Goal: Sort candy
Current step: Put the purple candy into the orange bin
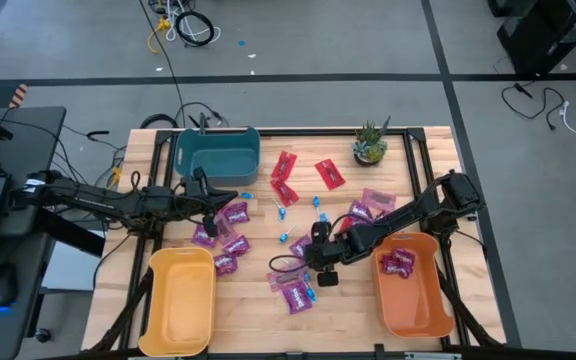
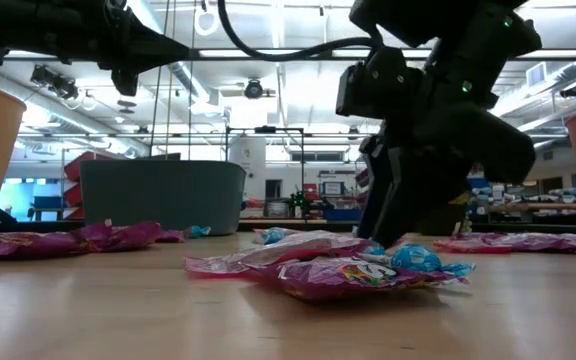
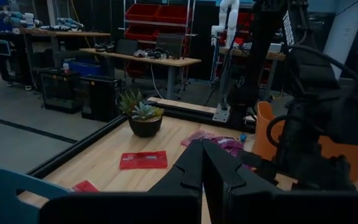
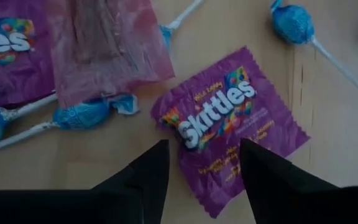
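Right gripper (image 4: 199,163) spread open over crinkly, glossy purple packet (image 4: 229,121); left gripper (image 3: 202,163) clenched.

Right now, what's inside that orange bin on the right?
The orange bin holds a few purple packets bunched at its far end; the rest of its floor is bare. Whether anything lies beneath them can't be seen.

yellow bin (image 1: 180,300) — edge-cropped, lollipops (image 1: 286,238) perhaps too tiny

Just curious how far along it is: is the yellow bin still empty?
Yes, in the high view the yellow bin shows only its bare floor, while purple packets already lie in the orange bin.
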